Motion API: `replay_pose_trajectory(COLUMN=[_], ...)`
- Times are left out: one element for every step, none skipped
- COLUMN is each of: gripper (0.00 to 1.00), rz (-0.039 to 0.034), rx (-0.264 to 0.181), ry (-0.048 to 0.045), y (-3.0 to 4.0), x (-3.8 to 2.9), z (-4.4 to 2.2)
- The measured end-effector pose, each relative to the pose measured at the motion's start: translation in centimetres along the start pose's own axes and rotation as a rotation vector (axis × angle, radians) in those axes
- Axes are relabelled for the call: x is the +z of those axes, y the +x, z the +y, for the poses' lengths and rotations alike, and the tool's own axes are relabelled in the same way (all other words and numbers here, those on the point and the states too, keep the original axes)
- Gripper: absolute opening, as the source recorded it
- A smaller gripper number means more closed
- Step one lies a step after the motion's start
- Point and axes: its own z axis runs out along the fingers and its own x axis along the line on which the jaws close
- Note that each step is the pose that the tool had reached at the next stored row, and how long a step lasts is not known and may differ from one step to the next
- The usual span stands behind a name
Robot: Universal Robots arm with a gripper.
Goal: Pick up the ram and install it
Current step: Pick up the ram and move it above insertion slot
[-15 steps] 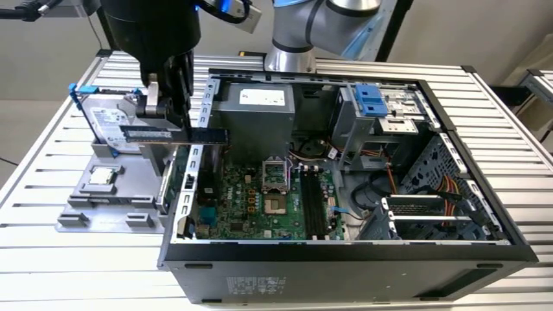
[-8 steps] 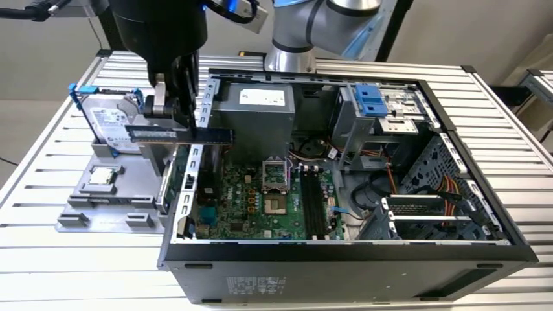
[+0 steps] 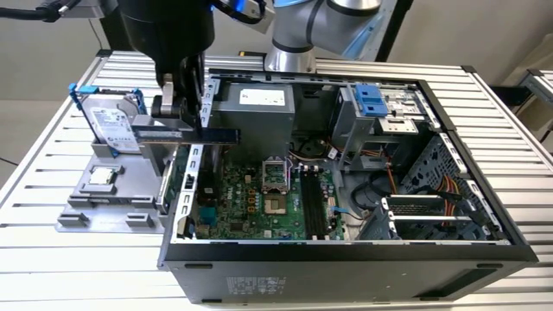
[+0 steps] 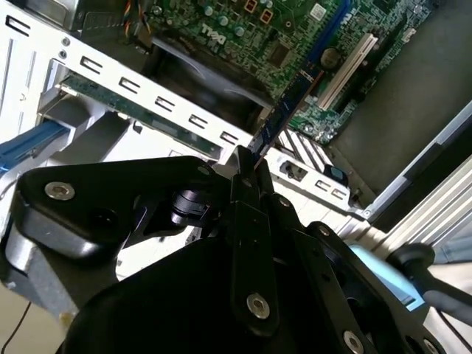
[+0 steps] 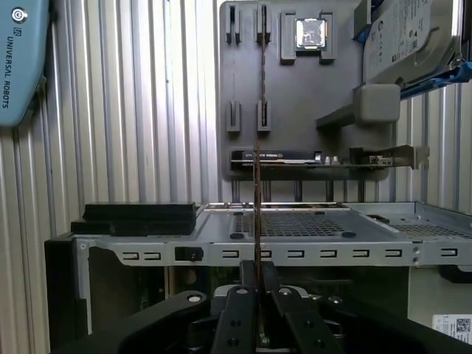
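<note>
Black gripper (image 5: 257,271) body sits closest in both wrist views, fingers (image 5: 240,306) clamped tight on the ram (image 5: 257,147), one on each flat face. The ram is held in the air, touching nothing else.

In the first wrist view the ram is edge-on, a thin dark line running straight out from between the fingertips. It crosses over the metal side wall (image 5: 332,253) of the PC case (image 3: 346,265) and reaches above the grey tray (image 5: 243,74). In the second wrist view the ram (image 4: 284,110) slants away from the gripper (image 4: 247,166) toward the motherboard (image 4: 243,29).

In the exterior view the gripper (image 3: 179,125) hangs from above and the ram (image 3: 203,135) is level, standing on its long edge. Its long axis runs from the exterior view's left to the exterior view's right. One end sticks out on the tray side of the gripper. The other end points into the case, toward the grey power supply box (image 3: 250,113).

Directly under the gripper is the case's side wall. Beside the gripper on the tray:
- hard drive (image 3: 112,123), upright in its holder
- small square CPU chip (image 3: 103,175), lying flat
- expansion card (image 5: 295,156), standing on edge next to the case wall

Long black slots (image 3: 315,204) on the motherboard lie lower down inside the case, well apart from the ram.
</note>
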Motion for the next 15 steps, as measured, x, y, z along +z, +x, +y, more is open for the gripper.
replay_pose_trajectory(gripper=[0.00,0.00,0.00,0.00,0.00,0.00,0.00,0.00,0.00,0.00,0.00,0.00,0.00,0.00,0.00], rz=[-0.0001,0.0000,0.0000,0.0000,0.0000,0.0000,0.0000,0.0000,-0.0001,0.0000,0.0000,-0.0001,-0.0001,0.0000,-0.0001], rx=[0.000,0.000,0.000,0.000,0.000,0.000,0.000,0.000,0.000,0.000,0.000,0.000,0.000,0.000,0.000], ry=[0.0000,0.0000,-0.0001,-0.0001,-0.0001,-0.0001,-0.0002,-0.0002,-0.0001,-0.0002,-0.0002,-0.0002,-0.0002,-0.0003,-0.0003], y=[-0.01,-0.01,-0.02,-0.02,-0.03,-0.03,-0.03,-0.04,-0.04,-0.05,-0.05,-0.06,-0.06,-0.06,-0.07], x=[0.00,0.00,0.00,0.00,0.00,0.00,0.00,0.00,0.01,0.00,0.00,0.00,0.01,0.00,0.00], z=[-0.08,-0.17,-0.28,-0.39,-0.49,-0.60,-0.71,-0.81,-0.91,-1.01,-1.13,-1.23,-1.34,-1.43,-1.54])
